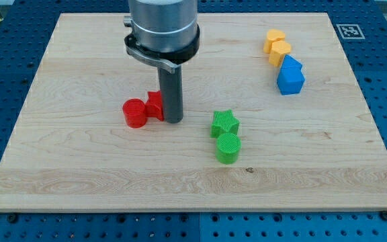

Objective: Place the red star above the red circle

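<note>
The red circle point(134, 112) lies on the wooden board left of centre. The red star point(154, 105) touches its right side, slightly higher in the view, and is partly hidden behind my rod. My tip point(173, 121) rests on the board right against the red star's right side.
A green star point(225, 123) and a green circle point(228, 148) sit together right of centre. Two yellow blocks point(277, 46) and two blue blocks point(290, 75) form a line at the view's upper right. The board point(79, 175) lies on a blue perforated table.
</note>
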You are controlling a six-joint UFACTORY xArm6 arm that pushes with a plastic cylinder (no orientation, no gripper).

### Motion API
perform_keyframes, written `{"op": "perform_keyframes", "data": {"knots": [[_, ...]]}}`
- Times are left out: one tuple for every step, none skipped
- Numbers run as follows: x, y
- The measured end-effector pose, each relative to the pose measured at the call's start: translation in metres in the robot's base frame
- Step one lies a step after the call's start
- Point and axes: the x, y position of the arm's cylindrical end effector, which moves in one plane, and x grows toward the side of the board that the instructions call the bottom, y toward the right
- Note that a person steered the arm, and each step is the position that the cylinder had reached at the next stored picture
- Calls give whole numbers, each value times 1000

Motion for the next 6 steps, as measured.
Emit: {"op": "perform_keyframes", "data": {"knots": [[-14,-2],[-14,1],[-14,21],[-30,22],[-31,21],[-31,18]]}}
